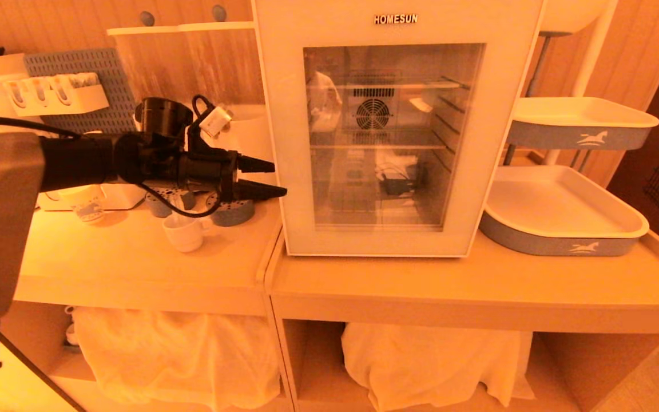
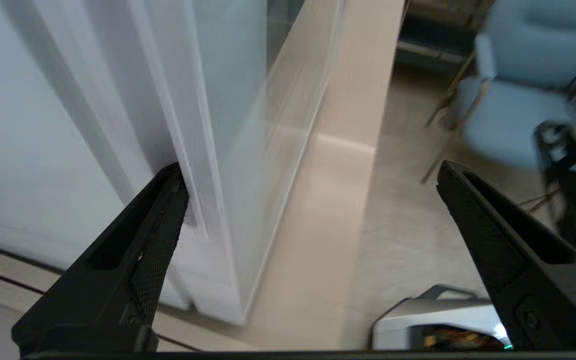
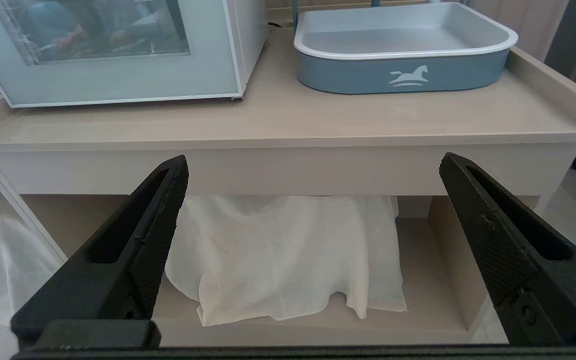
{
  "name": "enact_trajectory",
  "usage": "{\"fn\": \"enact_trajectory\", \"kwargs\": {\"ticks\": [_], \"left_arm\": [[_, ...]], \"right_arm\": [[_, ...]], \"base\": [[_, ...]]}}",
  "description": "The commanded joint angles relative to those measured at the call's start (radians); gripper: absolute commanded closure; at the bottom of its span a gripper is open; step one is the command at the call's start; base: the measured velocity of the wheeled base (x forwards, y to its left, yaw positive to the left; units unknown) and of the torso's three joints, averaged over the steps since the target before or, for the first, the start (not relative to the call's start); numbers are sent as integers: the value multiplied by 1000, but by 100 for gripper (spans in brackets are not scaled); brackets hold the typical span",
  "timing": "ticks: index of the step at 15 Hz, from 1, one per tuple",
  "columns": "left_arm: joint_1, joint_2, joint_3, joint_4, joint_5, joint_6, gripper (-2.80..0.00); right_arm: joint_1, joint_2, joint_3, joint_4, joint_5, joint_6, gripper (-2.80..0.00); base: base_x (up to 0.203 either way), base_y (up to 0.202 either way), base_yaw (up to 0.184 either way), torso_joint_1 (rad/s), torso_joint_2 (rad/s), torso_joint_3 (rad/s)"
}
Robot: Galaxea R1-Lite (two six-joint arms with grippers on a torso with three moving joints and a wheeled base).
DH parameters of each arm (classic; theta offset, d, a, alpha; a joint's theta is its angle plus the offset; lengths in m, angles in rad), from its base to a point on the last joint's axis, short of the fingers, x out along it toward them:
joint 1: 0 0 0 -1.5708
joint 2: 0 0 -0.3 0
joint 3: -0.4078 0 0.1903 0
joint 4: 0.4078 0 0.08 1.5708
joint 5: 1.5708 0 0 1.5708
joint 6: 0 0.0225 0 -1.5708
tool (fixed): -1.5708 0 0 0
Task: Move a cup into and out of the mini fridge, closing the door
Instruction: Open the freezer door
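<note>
The small squat white ceramic cup [image 1: 183,233] stands on the pale wooden table [image 1: 135,263], left of centre in the head view, just below the left pincer [image 1: 265,178]. That pincer is spread wide, empty, at the left edge of the white HOMESUN mini fridge [image 1: 398,131], whose glass-windowed door [image 1: 392,137] is shut. The right pincer [image 3: 313,235] gapes open, empty, low before the table front.

The head camera looks forward and down at the mini fridge [image 1: 389,131]. The left wrist camera sits close against its door [image 2: 228,165] edge; the right wrist camera, lower, shares the fridge front and the tray [image 3: 403,75].
</note>
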Motion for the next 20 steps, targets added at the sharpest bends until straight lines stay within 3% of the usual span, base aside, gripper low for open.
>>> {"fn": "enact_trajectory", "kwargs": {"ticks": [1, 11, 20], "left_arm": [[-3, -16, 1, 1, -20, -17, -280], [-39, -106, 108, 4, -131, -47, -280], [-86, -333, 391, -5, -149, -32, -280]], "right_arm": [[0, 0, 15, 0, 0, 0, -280], [0, 0, 15, -1, 0, -2, -280], [0, 0, 15, -2, 0, 0, -280]], "base": [[0, 0, 0, 0, 0, 0], [0, 0, 0, 0, 0, 0], [0, 0, 0, 0, 0, 0]]}}
